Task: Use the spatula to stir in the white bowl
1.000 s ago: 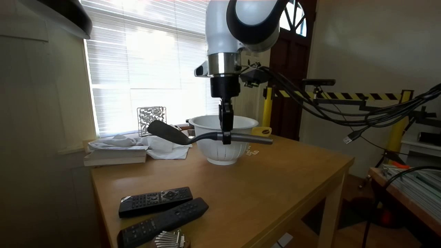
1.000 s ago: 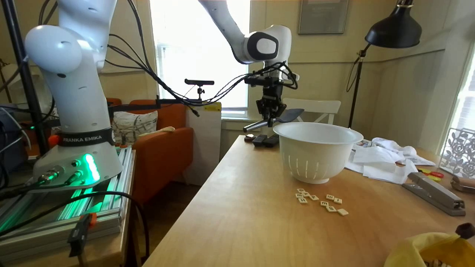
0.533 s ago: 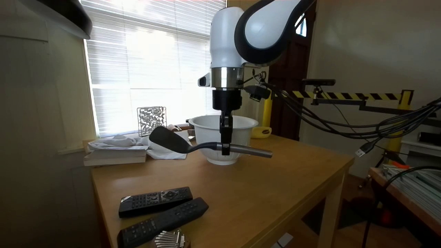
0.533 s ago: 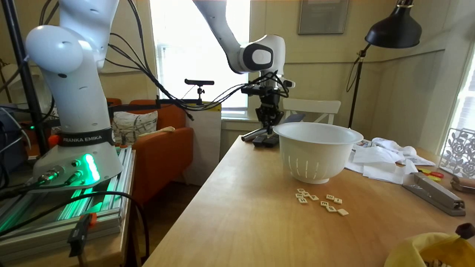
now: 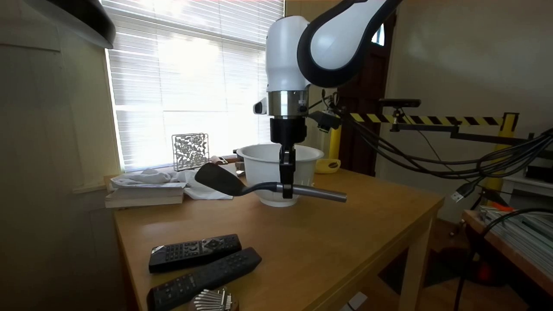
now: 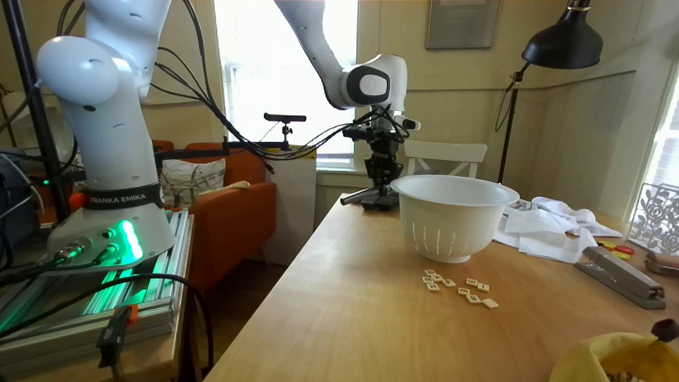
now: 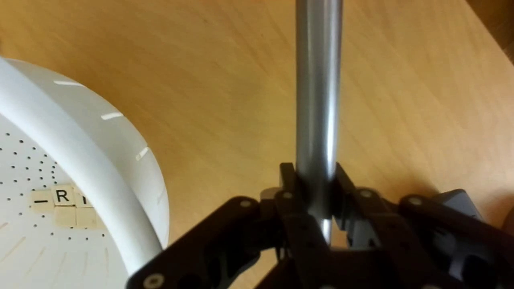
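One gripper clasps the spatula, seemingly just beside the white bowl.

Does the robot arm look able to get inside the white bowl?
Probably yes, after lifting: the white bowl is open-topped, but the jaws hold the spatula outside, handle below rim height, so the bowl's side seems in the way.
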Tool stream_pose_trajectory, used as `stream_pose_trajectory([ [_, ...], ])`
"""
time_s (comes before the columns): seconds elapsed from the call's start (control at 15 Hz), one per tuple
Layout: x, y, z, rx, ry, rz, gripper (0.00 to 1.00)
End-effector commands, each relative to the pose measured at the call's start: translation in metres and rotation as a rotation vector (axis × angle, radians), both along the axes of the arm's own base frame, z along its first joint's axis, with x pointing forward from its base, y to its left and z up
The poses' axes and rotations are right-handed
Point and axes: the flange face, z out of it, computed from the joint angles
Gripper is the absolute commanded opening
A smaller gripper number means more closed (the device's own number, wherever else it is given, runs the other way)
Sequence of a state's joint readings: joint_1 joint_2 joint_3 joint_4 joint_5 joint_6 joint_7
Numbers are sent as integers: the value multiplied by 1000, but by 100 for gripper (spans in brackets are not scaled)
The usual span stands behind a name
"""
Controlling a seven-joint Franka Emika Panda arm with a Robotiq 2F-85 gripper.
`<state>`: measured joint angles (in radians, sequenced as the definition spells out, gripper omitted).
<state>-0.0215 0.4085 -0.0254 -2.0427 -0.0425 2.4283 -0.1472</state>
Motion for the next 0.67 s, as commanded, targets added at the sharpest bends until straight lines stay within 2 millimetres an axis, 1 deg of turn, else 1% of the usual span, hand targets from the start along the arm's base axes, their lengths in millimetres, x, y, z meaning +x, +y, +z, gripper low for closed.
stream_pose_trajectory([
  [0.0, -4, 4, -18, -7, 19, -11, 6],
  [0.33, -11, 9, -58, -16, 44, -57, 6],
  [0.47, -12, 12, -68, -17, 34, -65, 6],
  [0.6, -12, 14, -74, -18, 22, -70, 6],
])
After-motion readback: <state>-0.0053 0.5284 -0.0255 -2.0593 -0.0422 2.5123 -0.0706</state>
